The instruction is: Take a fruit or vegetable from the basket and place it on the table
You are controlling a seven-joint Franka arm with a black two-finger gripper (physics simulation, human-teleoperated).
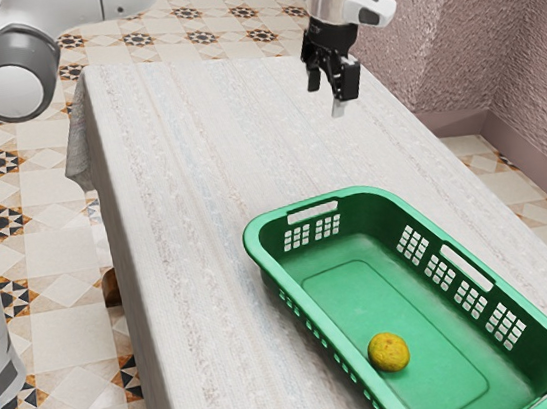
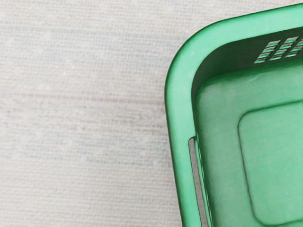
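Resting in basket [image 1: 352, 300], yellow fruit [image 1: 389, 352], exterior view, basket corner [image 2: 190, 54], wrist view

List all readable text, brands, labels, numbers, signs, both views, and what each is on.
None. No readable text on the green basket, the yellow fruit, the tablecloth or the white arm. Any tiny print on the arm would be too small to read.

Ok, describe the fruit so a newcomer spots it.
On the cloth-covered table sits a green basket. Inside, nearer its long side at the exterior view's left, lies a round fruit, its mottled yellow skin unlike the green around it.
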